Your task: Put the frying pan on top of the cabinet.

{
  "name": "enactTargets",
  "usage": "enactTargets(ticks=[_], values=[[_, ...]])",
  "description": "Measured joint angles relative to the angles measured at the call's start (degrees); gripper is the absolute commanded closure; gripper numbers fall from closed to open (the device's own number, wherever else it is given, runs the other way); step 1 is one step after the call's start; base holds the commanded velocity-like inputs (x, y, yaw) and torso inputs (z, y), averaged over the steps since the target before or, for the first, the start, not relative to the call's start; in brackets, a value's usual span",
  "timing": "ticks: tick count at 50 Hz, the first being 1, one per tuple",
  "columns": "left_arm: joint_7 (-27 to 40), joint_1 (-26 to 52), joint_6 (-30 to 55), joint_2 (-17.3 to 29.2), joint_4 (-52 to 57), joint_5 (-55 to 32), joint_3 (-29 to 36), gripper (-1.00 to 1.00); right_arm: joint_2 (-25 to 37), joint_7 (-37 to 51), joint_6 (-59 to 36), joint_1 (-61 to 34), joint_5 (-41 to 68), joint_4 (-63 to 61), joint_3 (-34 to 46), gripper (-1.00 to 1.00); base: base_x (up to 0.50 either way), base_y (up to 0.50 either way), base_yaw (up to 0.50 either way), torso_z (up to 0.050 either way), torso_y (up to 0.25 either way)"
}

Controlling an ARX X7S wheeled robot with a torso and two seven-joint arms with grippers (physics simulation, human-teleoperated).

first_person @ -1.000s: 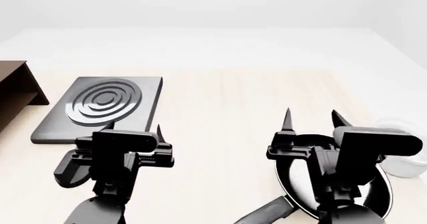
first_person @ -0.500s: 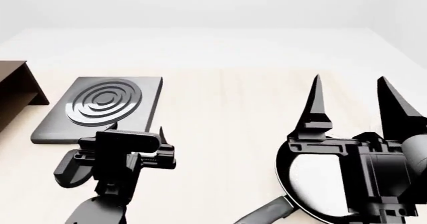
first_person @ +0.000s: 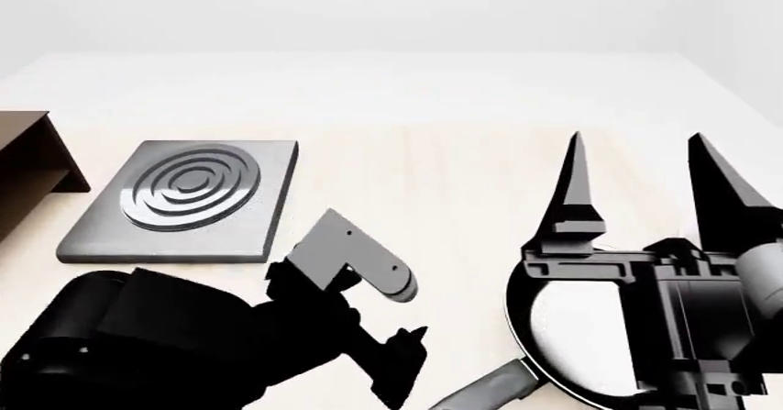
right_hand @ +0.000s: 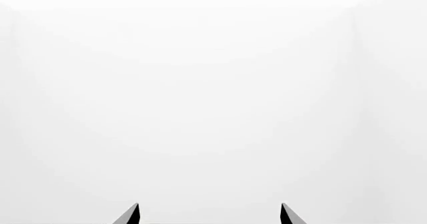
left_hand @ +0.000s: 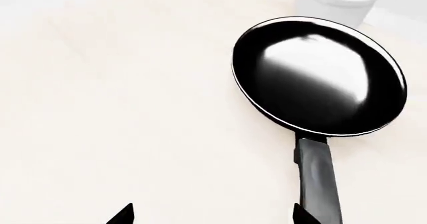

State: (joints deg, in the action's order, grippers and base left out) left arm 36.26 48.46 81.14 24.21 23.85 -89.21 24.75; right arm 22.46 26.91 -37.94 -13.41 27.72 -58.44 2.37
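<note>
Under right pincer (first_person: 636, 167), frying pan (first_person: 575, 337) mostly hidden, w/ handle cut off.

Left wrist view. The frying pan (left_hand: 319, 76) is lying flat on the pale bench (left_hand: 120, 108), its handle reaching back beside one tip of the left end effector (left_hand: 212, 215), whose tips are standing apart. A white bowl (left_hand: 339, 1) is sitting just beyond the pan.
</note>
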Motion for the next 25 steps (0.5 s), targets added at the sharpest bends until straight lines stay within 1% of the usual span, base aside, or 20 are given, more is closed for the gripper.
enactTargets(ticks=[5,11,18,25], values=[[3.06,3.23,0.47,0.76,-1.02,-11.02,2.51,-1.0,0.42,0.5,0.1,-0.23,0.4,0.08,0.39,-1.0,0.0,0.0,0.0,0.0,0.0],[5.87,5.68,0.23,1.16,-1.61,-18.96,5.01,-1.0,0.87,1.03,0.29,-0.44,0.67,0.27,0.95,-1.0,0.0,0.0,0.0,0.0,0.0],[7.87,7.03,-0.18,1.24,-1.94,-23.42,7.16,-1.0,1.36,1.51,0.64,-0.61,0.97,0.44,1.53,-1.0,0.0,0.0,0.0,0.0,0.0],[8.66,7.35,-0.61,0.86,-2.39,-24.83,8.68,-1.0,1.8,1.98,0.97,-0.72,1.28,0.56,1.99,-1.0,0.0,0.0,0.0,0.0,0.0]])
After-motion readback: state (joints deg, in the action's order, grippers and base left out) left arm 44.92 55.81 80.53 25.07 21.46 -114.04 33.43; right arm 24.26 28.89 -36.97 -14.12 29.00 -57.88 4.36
